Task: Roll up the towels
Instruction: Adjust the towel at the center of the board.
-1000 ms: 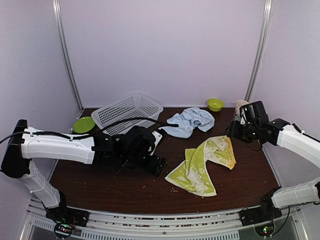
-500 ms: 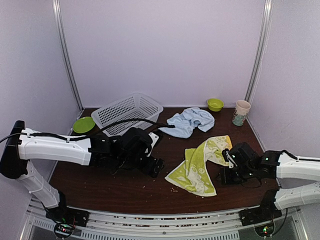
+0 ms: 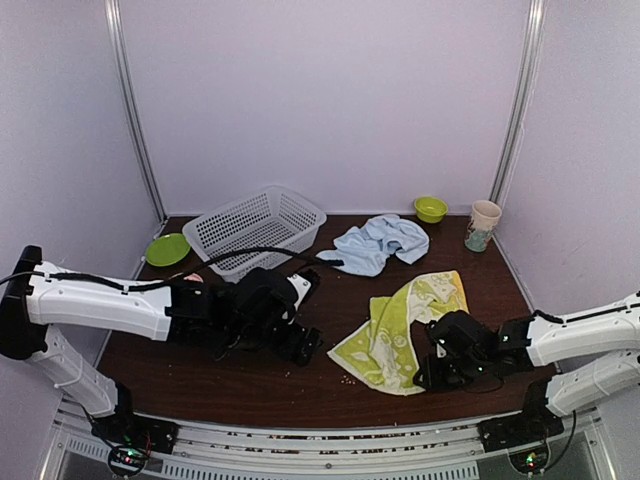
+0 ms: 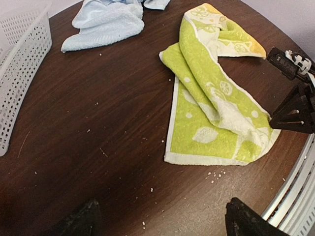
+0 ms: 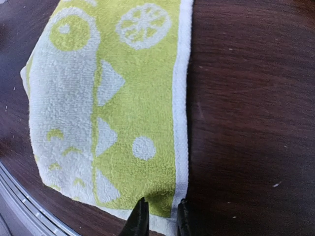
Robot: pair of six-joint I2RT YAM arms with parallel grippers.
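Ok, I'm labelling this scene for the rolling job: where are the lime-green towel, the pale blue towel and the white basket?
lime-green towel (image 3: 395, 335): top view, its middle.
pale blue towel (image 3: 375, 243): top view, centre of the heap.
white basket (image 3: 302, 210): top view, right wall.

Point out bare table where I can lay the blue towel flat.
Biggest bare stretch of table: between the basket, the blue towel and the lemon towel. A smaller one: between the lemon towel, the cup and the right edge. The back is crowded: basket, blue towel, bowl, cup.
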